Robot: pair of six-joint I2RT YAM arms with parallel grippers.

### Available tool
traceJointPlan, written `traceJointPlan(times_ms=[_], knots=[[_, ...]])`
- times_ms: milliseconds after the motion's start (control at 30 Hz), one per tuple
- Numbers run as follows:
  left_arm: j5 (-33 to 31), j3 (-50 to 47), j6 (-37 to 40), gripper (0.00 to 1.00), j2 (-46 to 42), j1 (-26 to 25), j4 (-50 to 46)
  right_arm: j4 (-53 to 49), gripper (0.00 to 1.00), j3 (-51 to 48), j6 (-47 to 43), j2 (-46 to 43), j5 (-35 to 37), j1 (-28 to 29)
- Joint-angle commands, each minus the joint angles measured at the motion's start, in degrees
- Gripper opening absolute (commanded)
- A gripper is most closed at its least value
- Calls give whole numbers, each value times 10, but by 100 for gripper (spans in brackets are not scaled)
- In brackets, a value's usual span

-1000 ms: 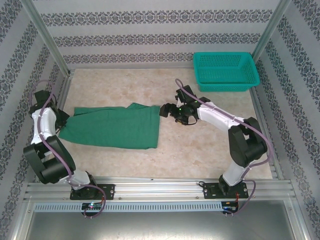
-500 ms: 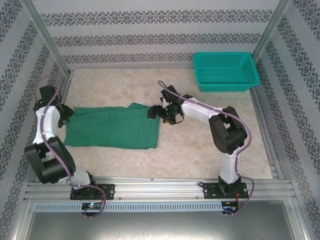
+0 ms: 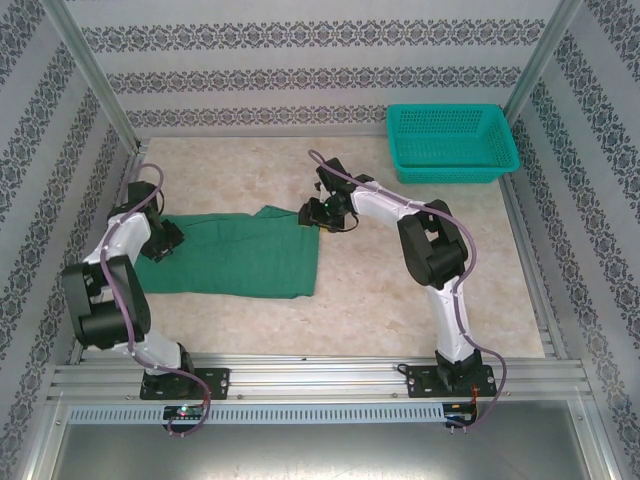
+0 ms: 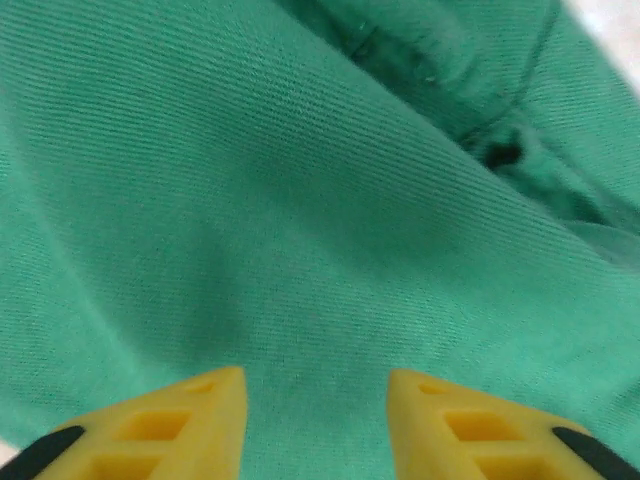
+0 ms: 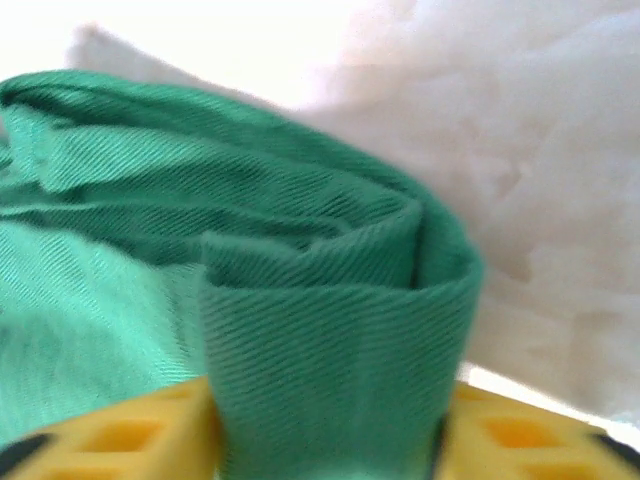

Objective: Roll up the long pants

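Note:
The long pants (image 3: pixel 240 255) lie flat as a dark green sheet of cloth on the left half of the table. My left gripper (image 3: pixel 165 245) hovers over their left end. In the left wrist view its yellow fingertips (image 4: pixel 205 420) stand apart, with smooth green cloth (image 4: pixel 300 200) below and nothing between them, so the left gripper (image 4: pixel 316 400) is open. My right gripper (image 3: pixel 312 213) sits at the pants' far right corner. In the right wrist view a thick fold of green cloth (image 5: pixel 320 300) is pinched in the right gripper (image 5: pixel 330 430), between its yellow fingers (image 5: pixel 130 445).
A teal mesh basket (image 3: pixel 450 140) stands at the back right corner. Metal frame posts and patterned walls close in the table on three sides. Bare marbled tabletop (image 3: pixel 420 290) stretches right of the pants.
My left gripper moved right from the table's left edge onto the pants' end and opened. My right gripper moved left to the pants' corner and closed on a fold of cloth.

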Motion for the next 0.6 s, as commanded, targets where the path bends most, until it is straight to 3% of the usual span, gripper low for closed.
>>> traceJointPlan(times_ms=[0,100,333,433,567], knots=[[-26,46,2,35,68,-29,28,-23,0,5,-3,13,13,-17],[-35,114,8,30,151,-67,11,-10,0,-73,-5,-35,19,-28],[-58,325,9,25,318,-203,-48,37,0,-382,5,-266,40,-15],[-53,452,15,24,408,-256,-79,39,0,-491,36,-363,53,28],[-42,708,30,24,552,-327,-158,25,0,-578,114,-489,98,150]])
